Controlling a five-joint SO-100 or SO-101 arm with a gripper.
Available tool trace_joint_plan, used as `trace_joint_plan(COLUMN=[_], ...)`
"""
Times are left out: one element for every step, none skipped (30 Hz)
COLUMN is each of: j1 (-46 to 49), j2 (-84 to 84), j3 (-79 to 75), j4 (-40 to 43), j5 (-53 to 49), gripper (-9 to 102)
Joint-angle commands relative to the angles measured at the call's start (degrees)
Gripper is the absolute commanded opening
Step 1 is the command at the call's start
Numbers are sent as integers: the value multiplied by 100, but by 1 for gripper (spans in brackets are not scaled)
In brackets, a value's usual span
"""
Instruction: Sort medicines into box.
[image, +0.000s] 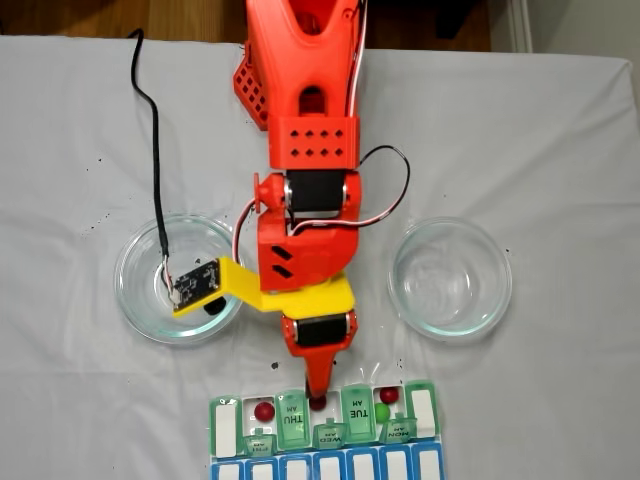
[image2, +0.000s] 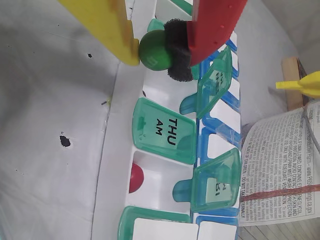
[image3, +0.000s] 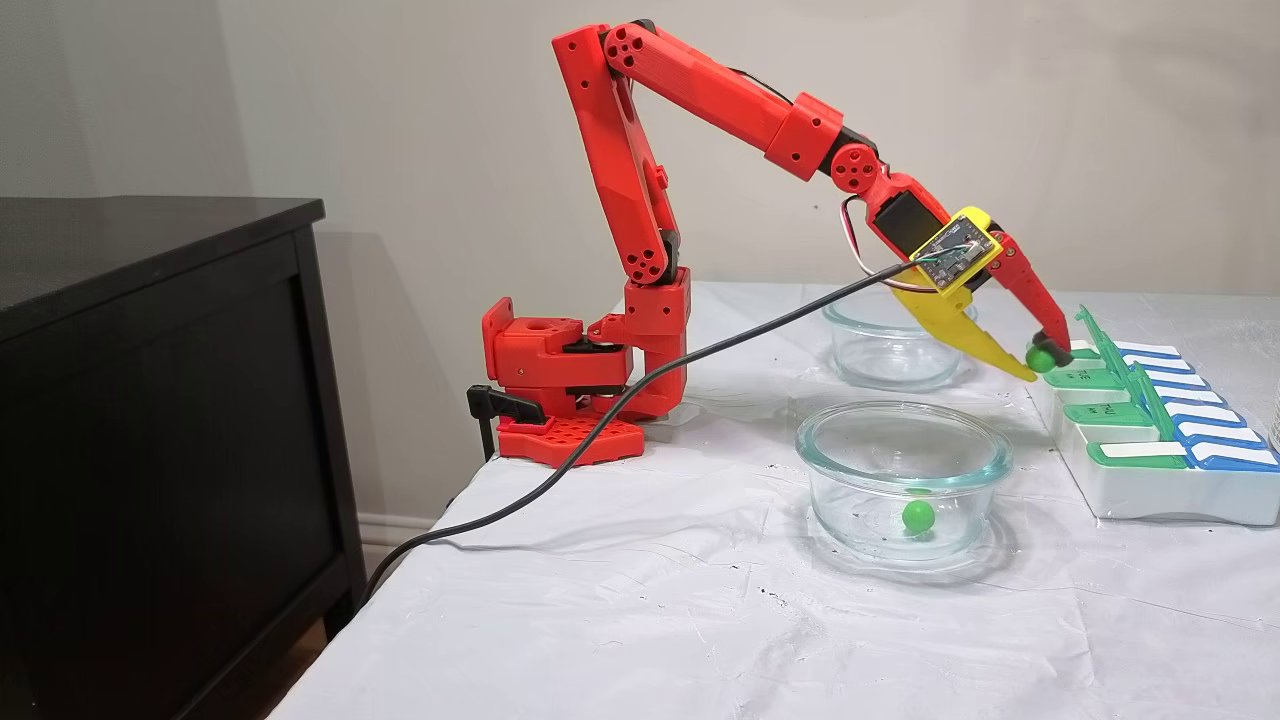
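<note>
My gripper (image2: 159, 51) is shut on a green medicine ball (image2: 151, 50), pinched between the yellow finger (image2: 117, 35) and the black foam pad of the red finger (image2: 210, 25). It hangs just over the box (image2: 120, 120), at an open compartment beside the THU AM lid (image2: 165, 131). The side fixed view shows the gripper (image3: 1043, 360) with that ball (image3: 1040, 357) at the box's (image3: 1150, 490) near rim. From above, the gripper (image: 318, 402) is over the green row of the box (image: 225, 430), which holds two red medicines (image: 264, 410) (image: 389, 395) and a green one (image: 381, 412). Another green ball (image3: 918, 515) lies in the nearer glass bowl (image3: 905, 440).
Two round glass bowls (image: 140, 290) (image: 450, 277) flank the arm on the white cloth. A black cable (image: 152, 130) runs across the table to the wrist camera. A printed leaflet (image2: 280, 170) lies beyond the box. A dark cabinet (image3: 150, 420) stands beside the table.
</note>
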Motion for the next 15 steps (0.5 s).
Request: trace_joint_plan(j1=[0, -9, -9, -9, -18, -18, -35, -44, -44, -53, -62, -62, -62, -62, -62], j2=[0, -18, -53, -97, -167, -246, -343, -448, -580, -694, -800, -896, -976, -1037, -1072], j3=[-519, -519, -519, -536, -571, -615, -650, -677, -729, -782, -835, -896, -949, -993, -1020], j4=[-272, -308, -352, -396, -448, -483, -527, -589, -624, -633, -668, -712, -765, -817, -844], j5=[-44, -44, -35, -35, -44, -44, -79, -97, -114, -132, -141, -132, -114, -88, -88], gripper=[0, 0, 0, 0, 0, 0, 0, 0, 0, 0, 0, 0, 0, 0, 0])
